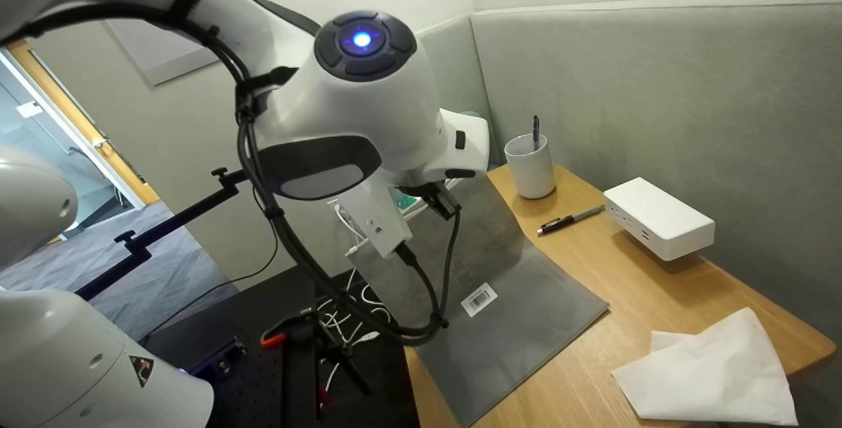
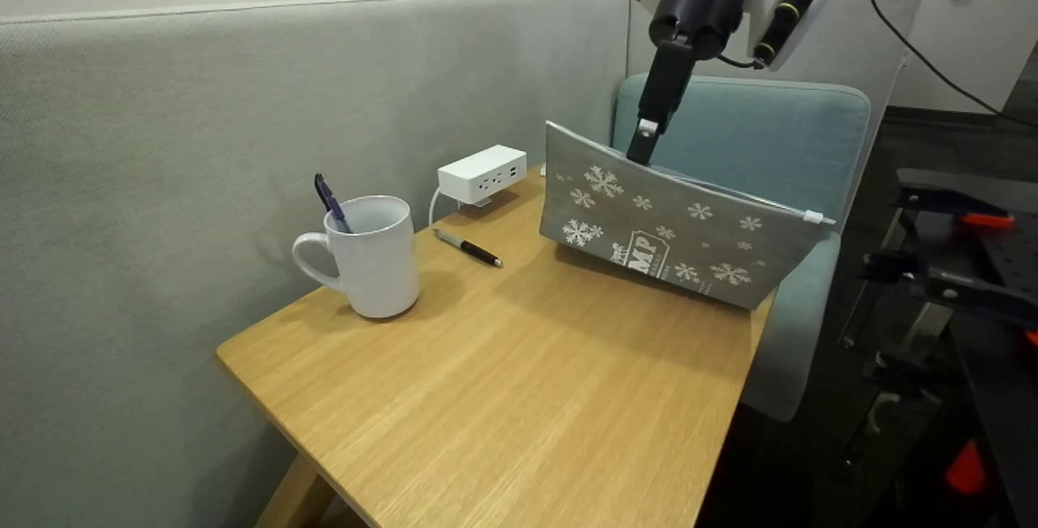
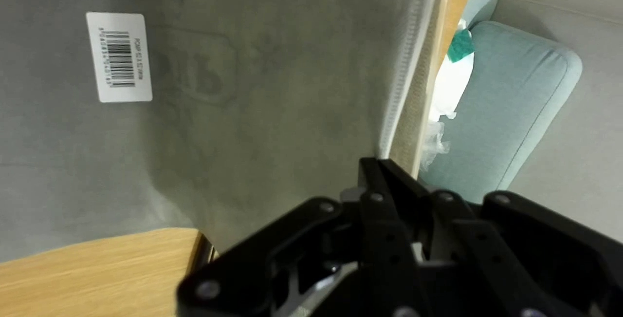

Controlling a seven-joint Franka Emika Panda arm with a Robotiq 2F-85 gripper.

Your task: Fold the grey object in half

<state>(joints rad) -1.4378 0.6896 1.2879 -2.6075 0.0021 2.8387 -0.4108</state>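
Grey zip bag (image 1: 526, 323) lies part flat on the wooden table (image 2: 486, 398), its zip edge (image 3: 407, 68) raised, snowflake print (image 2: 665, 232) showing beneath in an exterior view. Gripper (image 3: 378, 162) is narrow, pinching that edge. Barcode label (image 1: 479, 300) shows on the upper face. Loose pen (image 2: 469, 248) sits between white mug (image 2: 377, 268) and white power block (image 2: 478, 177).

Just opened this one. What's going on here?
The robot's gripper is closed on one edge of a grey zip bag, holding that end raised. The bag's other end lies on the wooden table, where a white mug also stands. The bag is not folded in half yet.
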